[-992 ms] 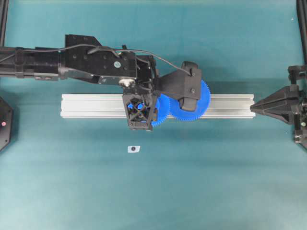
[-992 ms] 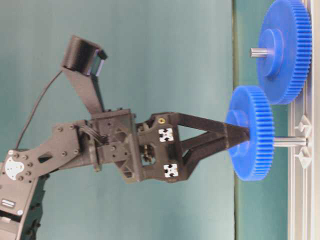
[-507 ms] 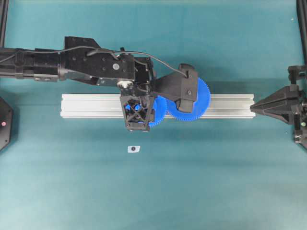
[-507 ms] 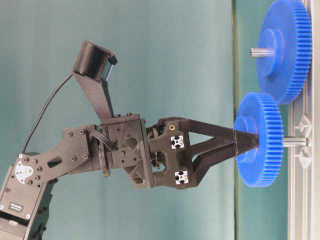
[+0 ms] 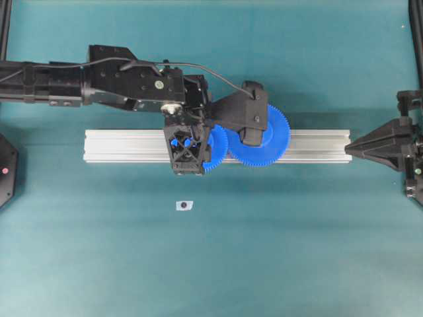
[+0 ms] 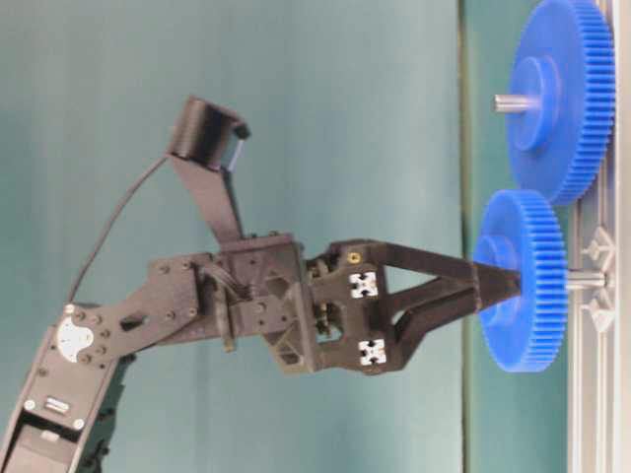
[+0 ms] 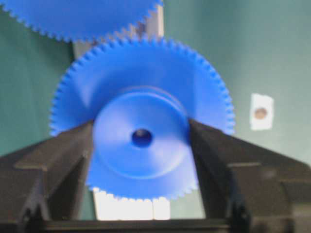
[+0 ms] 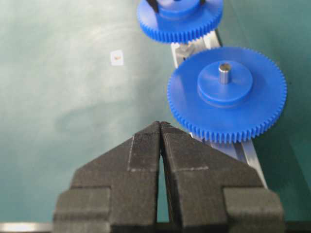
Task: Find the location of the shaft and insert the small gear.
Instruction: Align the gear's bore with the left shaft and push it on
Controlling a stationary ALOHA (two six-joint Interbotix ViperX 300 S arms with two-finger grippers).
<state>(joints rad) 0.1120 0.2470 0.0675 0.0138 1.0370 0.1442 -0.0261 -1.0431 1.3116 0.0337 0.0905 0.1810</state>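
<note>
Teal worktop (image 5: 297,251) fills overhead view, matte, faintly mottled, evenly lit, soft shadows only. Small white sticker with dark dot (image 5: 184,205) lies near middle, on near side. Tiny white speck (image 5: 402,26) at far right corner. Black frame posts run along left edge (image 5: 4,30) and right edge (image 5: 416,33). Table-level view: same teal surface as backdrop, paler toward left. No walls, floor or windows visible.
</note>
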